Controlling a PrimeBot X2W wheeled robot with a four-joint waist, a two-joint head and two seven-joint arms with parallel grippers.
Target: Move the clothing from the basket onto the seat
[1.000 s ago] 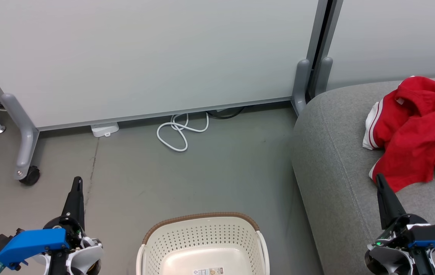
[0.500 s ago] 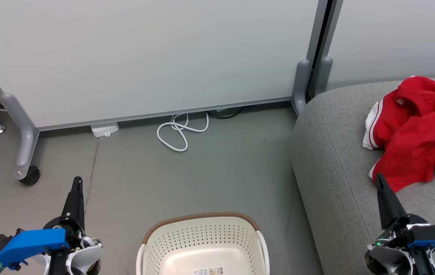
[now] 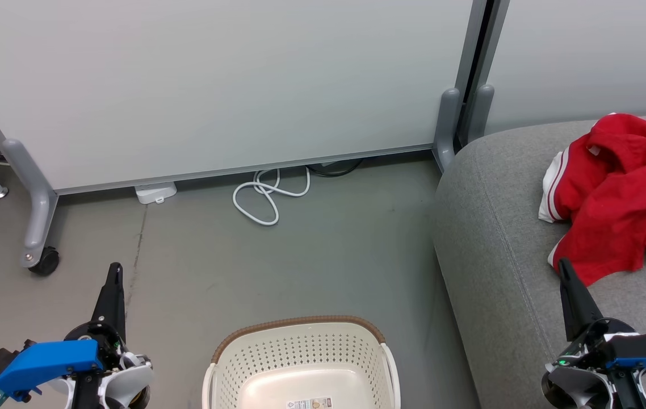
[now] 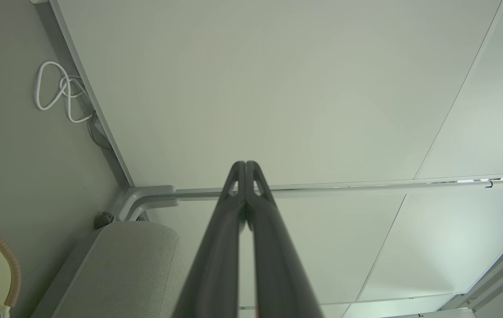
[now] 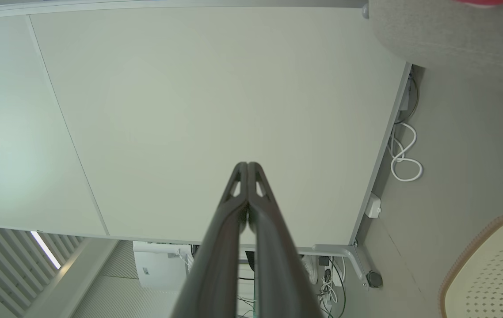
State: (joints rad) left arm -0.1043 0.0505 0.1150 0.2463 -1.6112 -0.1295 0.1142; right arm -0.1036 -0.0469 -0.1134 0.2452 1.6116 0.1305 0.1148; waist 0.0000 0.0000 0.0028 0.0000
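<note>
Two hands wait nearest, each clenched with its dark fingers pressed together on nothing: the left hand above the floor, the right hand above the near edge of the seat. Between them the basket stands on the floor, a label sticker showing on its bottom. Farther on, the clothing lies in a rumpled red heap on the seat, just beyond the right hand's tip. A coiled white cable lies at the floor's far edge, below the partition panel
</note>
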